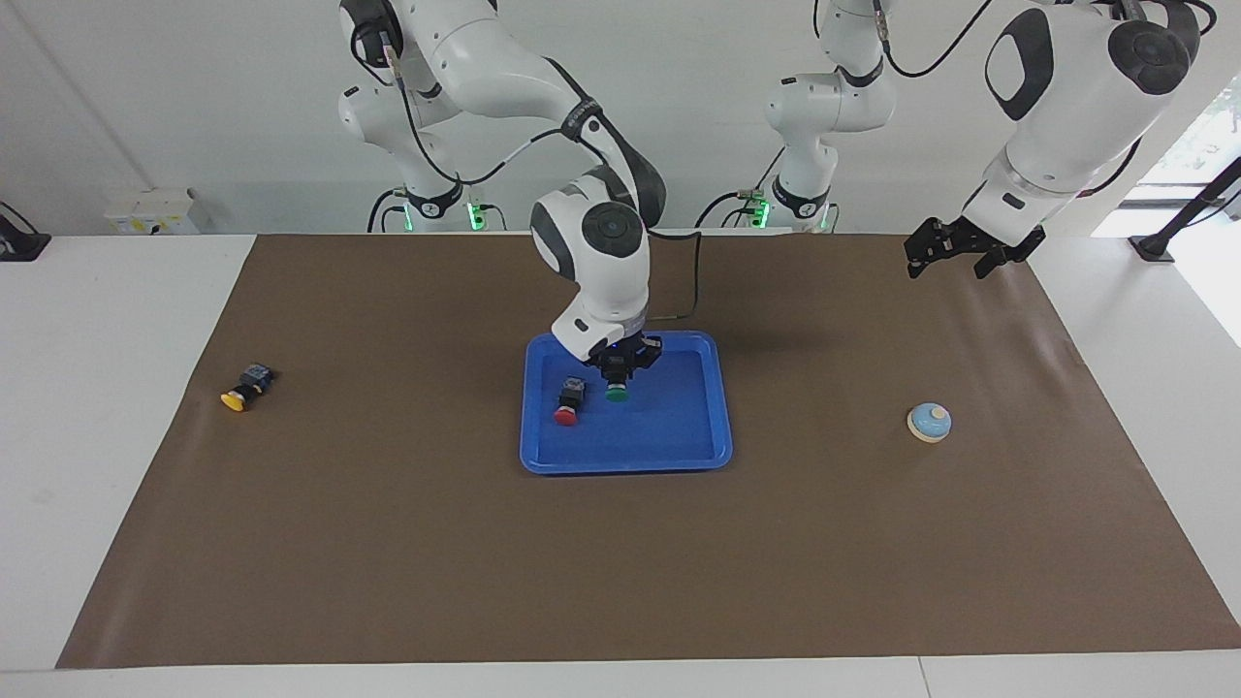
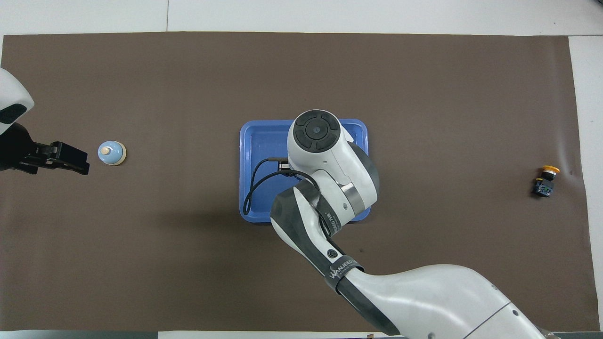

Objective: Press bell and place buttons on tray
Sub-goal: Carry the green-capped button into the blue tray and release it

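Buttons, count: three push-button switches, one each with red, green and yellow cap.
Red button [image 1: 569,401]: lies on its side inside the tray, cap turned away from the robots; hidden under the arm in the overhead view.
Green button [image 1: 617,388]: inside the tray, just beside the red one, at the right gripper's fingers, cap turned away from the robots.
Yellow button [image 1: 246,386]: lies on its side on the mat, well apart from the tray, toward the right arm's end of the table.
Tray [image 1: 693,441]: one, bright blue, rectangular with raised rim, at the middle of the mat.
Bell [image 1: 930,422]: one, light blue dome with cream base and knob, upright on the mat toward the left arm's end, well apart from the tray.
Right gripper [image 1: 620,371]: lowered into the tray, fingers at the green button's dark body; whether they clamp it or have let go cannot be told.
Left gripper [image 1: 948,254]: raised over the mat's edge near the left arm's base, waiting; fingers spread, holding nothing.
Surface: one brown mat covering most of a white table.
Room: plain white wall at the robots' end; green lights glow at both arm bases.
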Controlling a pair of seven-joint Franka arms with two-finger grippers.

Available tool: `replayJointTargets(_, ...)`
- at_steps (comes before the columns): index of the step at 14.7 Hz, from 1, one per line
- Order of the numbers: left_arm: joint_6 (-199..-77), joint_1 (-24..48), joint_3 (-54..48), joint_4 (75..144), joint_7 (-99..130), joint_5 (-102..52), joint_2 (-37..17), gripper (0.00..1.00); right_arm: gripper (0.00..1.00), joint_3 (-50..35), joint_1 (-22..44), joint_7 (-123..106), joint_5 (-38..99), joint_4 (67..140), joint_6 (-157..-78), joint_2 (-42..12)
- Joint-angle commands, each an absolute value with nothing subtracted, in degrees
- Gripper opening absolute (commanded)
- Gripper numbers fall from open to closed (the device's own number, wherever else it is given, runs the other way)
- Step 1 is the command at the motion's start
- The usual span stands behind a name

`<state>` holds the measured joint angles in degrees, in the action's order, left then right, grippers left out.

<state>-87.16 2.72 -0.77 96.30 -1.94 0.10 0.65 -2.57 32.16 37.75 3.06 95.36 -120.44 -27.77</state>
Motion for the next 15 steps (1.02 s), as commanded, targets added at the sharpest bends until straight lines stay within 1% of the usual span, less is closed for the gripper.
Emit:
replayJointTargets(1,-86.7,2.8,-0.6,95.9,-1.3,0.3,0.9,1.0,0.0,-2.4,32.2,37.3,2.5,100.9,-126.2,-25.9)
replayJointTargets(2,-86.7,2.8,-0.6,95.9,-1.3,0.3,0.9,1.0,0.0,-2.4,33.0,37.4,2.6,102.2,-127.1,-25.6)
replayJointTargets(4,-86.7,2.8,-0.6,95.9,-1.3,0.3,0.9,1.0,0.0,-2.3,33.2,39.5,2.7,102.2,-126.6,-25.5)
replayJointTargets(5,-86.7,2.8,-0.6,95.9,-1.3,0.2,0.9,1.0,0.64,-2.3,33.2,41.0,2.7,102.0,-126.5,-25.5)
replayJointTargets(6,-86.7,2.8,-0.6,95.9,-1.3,0.3,0.9,1.0,1.0,-2.2,33.2,42.1,2.7,101.6,-126.0,-25.5)
replayJointTargets(9,-86.7,2.8,-0.6,95.9,-1.3,0.2,0.9,1.0,1.0,-1.5,32.5,43.9,2.6,97.7,-119.0,-25.3)
replayJointTargets(11,-86.7,2.8,-0.6,95.9,-1.4,0.2,0.9,1.0,1.0,0.9,30.7,43.4,2.5,96.8,-114.8,-21.9)
replayJointTargets(12,-86.7,2.8,-0.6,95.9,-1.4,0.3,0.9,1.0,1.0,1.4,28.9,42.8,2.5,96.9,-113.3,-20.0)
replayJointTargets(15,-86.7,2.8,-0.6,95.9,-1.3,0.3,0.9,1.0,1.0,1.5,19.9,34.7,2.3,97.3,-108.5,-15.1)
